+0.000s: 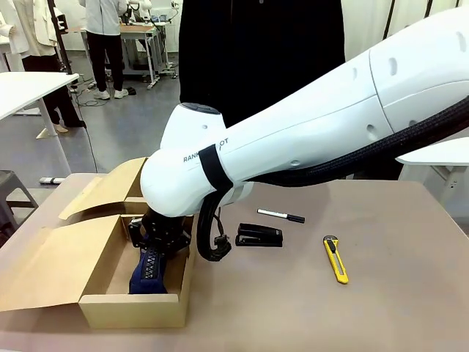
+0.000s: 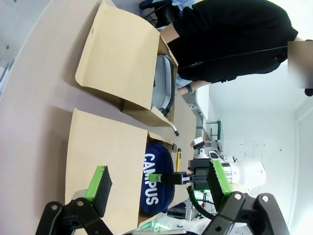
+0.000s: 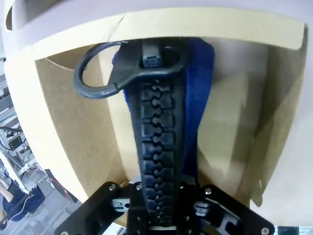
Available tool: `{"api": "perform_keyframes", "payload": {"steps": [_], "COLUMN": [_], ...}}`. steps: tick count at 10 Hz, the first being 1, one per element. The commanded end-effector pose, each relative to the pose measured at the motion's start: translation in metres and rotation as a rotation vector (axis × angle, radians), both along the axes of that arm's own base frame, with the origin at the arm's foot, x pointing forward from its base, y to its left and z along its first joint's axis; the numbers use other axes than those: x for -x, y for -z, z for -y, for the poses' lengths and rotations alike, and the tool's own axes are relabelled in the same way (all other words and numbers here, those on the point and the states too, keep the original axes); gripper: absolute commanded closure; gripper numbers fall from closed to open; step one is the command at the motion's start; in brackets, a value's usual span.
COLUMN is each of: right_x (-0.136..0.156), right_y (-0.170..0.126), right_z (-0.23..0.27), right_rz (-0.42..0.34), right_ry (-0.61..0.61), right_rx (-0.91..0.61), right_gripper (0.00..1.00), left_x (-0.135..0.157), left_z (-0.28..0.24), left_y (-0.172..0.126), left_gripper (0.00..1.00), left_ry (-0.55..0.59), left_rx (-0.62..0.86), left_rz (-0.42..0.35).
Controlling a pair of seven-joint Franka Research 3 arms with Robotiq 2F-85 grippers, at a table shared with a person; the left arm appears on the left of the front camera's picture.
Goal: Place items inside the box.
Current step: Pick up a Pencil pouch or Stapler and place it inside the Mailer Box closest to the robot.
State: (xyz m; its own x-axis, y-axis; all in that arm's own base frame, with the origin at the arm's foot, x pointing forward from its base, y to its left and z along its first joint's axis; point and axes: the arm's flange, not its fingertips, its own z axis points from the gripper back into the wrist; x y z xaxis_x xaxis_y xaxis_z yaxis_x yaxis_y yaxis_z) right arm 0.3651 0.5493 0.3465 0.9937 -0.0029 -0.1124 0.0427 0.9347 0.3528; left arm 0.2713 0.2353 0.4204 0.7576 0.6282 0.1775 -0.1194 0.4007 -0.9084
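Observation:
The cardboard box [image 1: 128, 309] stands open at the table's left front. My right arm reaches across into it, and my right gripper [image 1: 158, 240] is shut on the navy pouch [image 1: 149, 271], which stands on end inside. Up close, the pouch's black zip [image 3: 159, 142] runs up between the fingers. Its white lettering [image 2: 150, 178] faces the left wrist view. On the table to the right of the box lie a black stapler [image 1: 259, 235], a white marker with a black cap [image 1: 281, 215] and a yellow utility knife [image 1: 335, 259]. My left gripper [image 2: 159, 183] hangs open above the box flap, holding nothing.
The box's long flap spreads to the left; the flap behind belongs to a second box. A person in black [image 1: 260, 55] stands at the far side of the table. Bare tabletop [image 1: 315, 315] lies in front of the stapler and knife.

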Motion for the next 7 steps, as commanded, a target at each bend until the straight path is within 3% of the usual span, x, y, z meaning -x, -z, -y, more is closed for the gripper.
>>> {"api": "perform_keyframes", "payload": {"steps": [1,2,3,4,5,6,7], "right_x": [-0.002,-0.002,-0.002,-0.002,-0.002,-0.001,-0.001], "right_y": [0.001,0.001,0.0,0.0,-0.001,-0.005,-0.011], "right_z": [-0.003,-0.003,-0.002,-0.001,0.0,0.003,0.01], "right_rz": [0.001,0.002,0.006,0.002,0.001,-0.005,-0.011], "right_ry": [-0.002,-0.003,0.0,0.003,0.001,0.001,0.004], "right_rx": [0.01,0.007,0.002,-0.007,-0.017,-0.043,-0.08], "right_gripper": [0.36,0.36,0.0,0.34,0.0,0.13,0.0], "left_x": [0.0,0.0,0.0,0.0,0.0,0.0,0.0], "left_z": [-0.001,-0.001,-0.001,-0.001,-0.001,-0.001,-0.001], "left_y": [0.001,0.001,0.001,0.001,0.001,0.001,0.001], "left_gripper": [0.0,0.0,0.0,0.0,0.0,0.0,0.0], "left_ry": [0.006,0.006,0.006,0.006,0.006,0.006,0.006], "left_rx": [0.003,0.003,0.003,0.003,0.003,0.003,0.003], "left_rz": [0.031,0.031,0.031,0.031,0.031,0.031,0.031]}}
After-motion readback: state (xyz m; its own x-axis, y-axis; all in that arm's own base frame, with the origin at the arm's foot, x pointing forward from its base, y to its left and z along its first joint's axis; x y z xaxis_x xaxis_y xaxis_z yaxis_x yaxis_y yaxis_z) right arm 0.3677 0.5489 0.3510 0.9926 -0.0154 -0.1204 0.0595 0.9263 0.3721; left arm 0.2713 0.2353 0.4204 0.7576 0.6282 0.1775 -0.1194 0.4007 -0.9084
